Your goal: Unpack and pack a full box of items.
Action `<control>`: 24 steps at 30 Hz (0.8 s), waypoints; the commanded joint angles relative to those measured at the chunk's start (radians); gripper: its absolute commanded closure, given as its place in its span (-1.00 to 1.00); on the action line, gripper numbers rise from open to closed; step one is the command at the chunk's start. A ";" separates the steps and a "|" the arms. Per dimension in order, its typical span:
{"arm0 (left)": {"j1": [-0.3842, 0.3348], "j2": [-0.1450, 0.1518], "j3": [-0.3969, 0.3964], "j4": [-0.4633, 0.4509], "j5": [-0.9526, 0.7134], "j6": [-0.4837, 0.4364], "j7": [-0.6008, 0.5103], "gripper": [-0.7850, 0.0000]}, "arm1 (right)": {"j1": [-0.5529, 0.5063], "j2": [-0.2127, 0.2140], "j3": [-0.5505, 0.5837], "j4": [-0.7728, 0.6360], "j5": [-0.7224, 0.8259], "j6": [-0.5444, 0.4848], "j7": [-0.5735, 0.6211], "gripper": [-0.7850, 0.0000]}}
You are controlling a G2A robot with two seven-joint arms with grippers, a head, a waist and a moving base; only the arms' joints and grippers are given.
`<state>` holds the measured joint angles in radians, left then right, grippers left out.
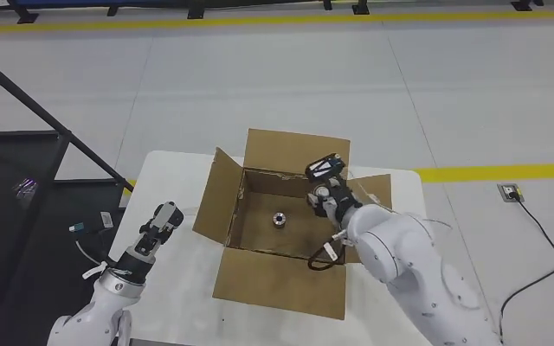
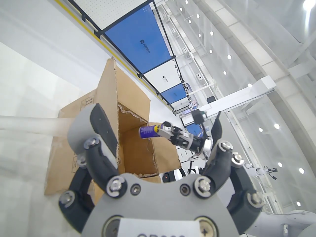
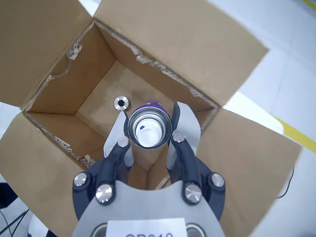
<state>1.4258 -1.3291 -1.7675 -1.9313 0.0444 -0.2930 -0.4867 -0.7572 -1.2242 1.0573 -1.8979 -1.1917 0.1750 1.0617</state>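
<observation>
— So, where's the purple spray can (image 3: 149, 127)?
— In the right pincer (image 3: 150, 114). Both fingers are clamped against its sides near the silver-rimmed end. It hangs over the open brown cardboard box (image 3: 172, 38), by the far right corner, above the rim.
— Anything inside the box?
— One small round silver metal piece (image 3: 121, 103) with a dark hole in the middle. It lies on the box floor, apart from the walls. The can isn't touching it.
— Box state?
— All four flaps are folded outward, with torn edges along the inner rim. It sits on the white worktop (image 1: 173, 173).
— And the left pincer (image 2: 158, 114)?
— Spread wide, nothing between the fingers. It's over the worktop near the box's left flap, well apart from the can, pointing toward the box.
</observation>
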 commanded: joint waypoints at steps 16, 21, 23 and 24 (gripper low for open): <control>0.000 0.000 0.000 0.000 0.000 0.000 0.000 -1.00 | -0.235 0.048 0.506 0.020 -0.027 0.010 -0.062 1.00; 0.000 0.000 0.000 0.000 0.000 0.000 0.000 -1.00 | -0.214 0.050 0.495 0.208 -0.006 -0.041 -0.040 1.00; 0.000 0.000 0.000 0.000 0.000 0.000 0.000 -1.00 | -0.201 0.049 0.482 0.281 -0.019 -0.045 -0.043 1.00; 0.000 0.000 0.000 0.000 0.000 0.000 0.000 -1.00 | -0.194 0.049 0.477 0.310 -0.021 -0.043 -0.046 1.00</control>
<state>1.4258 -1.3291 -1.7675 -1.9313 0.0444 -0.2930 -0.4867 -0.9591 -1.1748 1.5397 -1.6277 -1.2118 0.1301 1.0190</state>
